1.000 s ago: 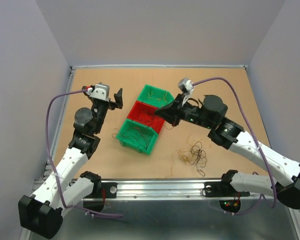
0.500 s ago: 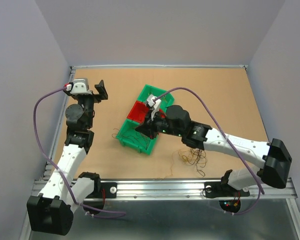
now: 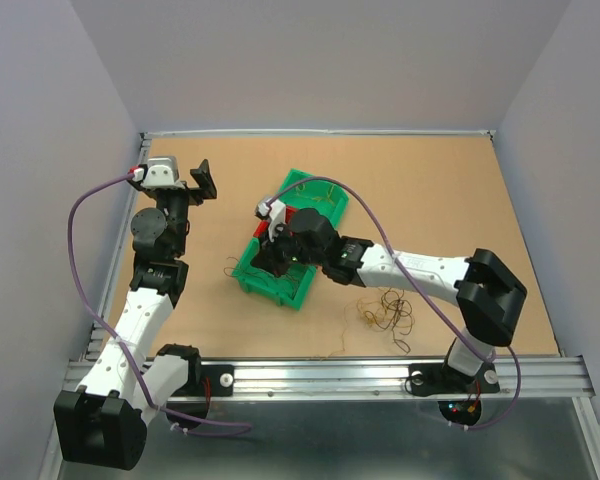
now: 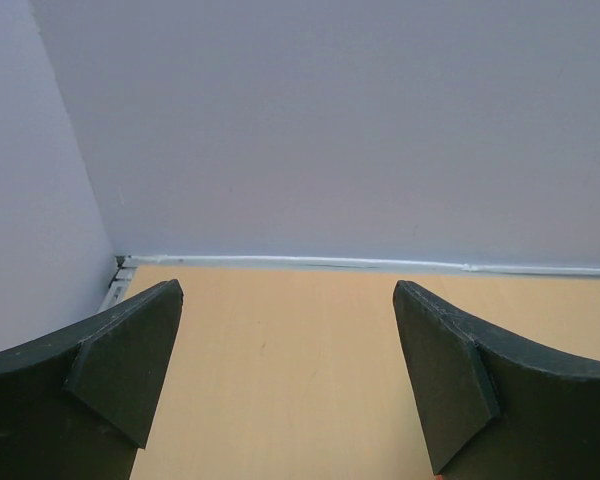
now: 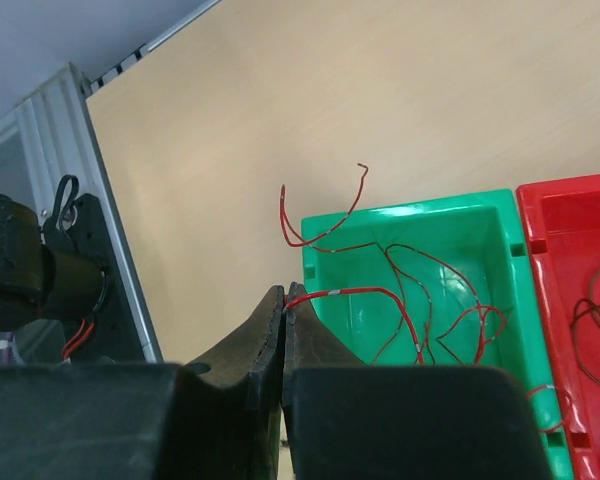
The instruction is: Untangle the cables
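- Closest to the arm bases, the clump of wires sits on the table. It's dark and yellowish strands all knotted up, well apart from both grippers. It looks the same as a second ago, so the main knot probably still needs work.
- Big change: the right gripper was up over the red bin a second ago and has swung across to the near green bin. Its jaws are pressed together, and a thin red wire looks pinched right at the tips, trailing down into that bin.
- Best guess is that it's sorting one freed strand into the bin. It could also be pulling one out, can't tell which.
- The near green bin holds several loose red and dark strands, and one red strand curls up over its rim.
- The red bin next door has a few dark loops inside.
- The far green bin is touching the red one. Its contents are too fine to make out.
- The left gripper has pulled back toward the left wall. Its jaws are spread wide and holding nothing, so it's not helping yet.
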Available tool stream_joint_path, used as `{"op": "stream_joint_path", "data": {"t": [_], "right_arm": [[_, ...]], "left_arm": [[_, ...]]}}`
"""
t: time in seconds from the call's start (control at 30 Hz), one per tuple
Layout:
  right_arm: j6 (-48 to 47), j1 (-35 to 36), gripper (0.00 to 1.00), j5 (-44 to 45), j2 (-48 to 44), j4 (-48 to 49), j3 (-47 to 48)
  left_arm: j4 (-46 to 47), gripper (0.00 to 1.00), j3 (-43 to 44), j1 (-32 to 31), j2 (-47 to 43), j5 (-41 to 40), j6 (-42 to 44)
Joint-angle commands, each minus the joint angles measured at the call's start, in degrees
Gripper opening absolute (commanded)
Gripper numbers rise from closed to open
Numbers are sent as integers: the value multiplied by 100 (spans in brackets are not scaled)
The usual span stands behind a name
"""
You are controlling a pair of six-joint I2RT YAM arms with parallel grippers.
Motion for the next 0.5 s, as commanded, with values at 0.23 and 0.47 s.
{"op": "stream_joint_path", "data": {"t": [0.23,0.47], "right_arm": [[831,-994,1,-2035,1131,1281,421],[622,-1056,1,-1115,1853,660,905]], "left_arm": [[413,99,-67,49,-23,196,4],[413,99,-58,49,56,257,40]]}}
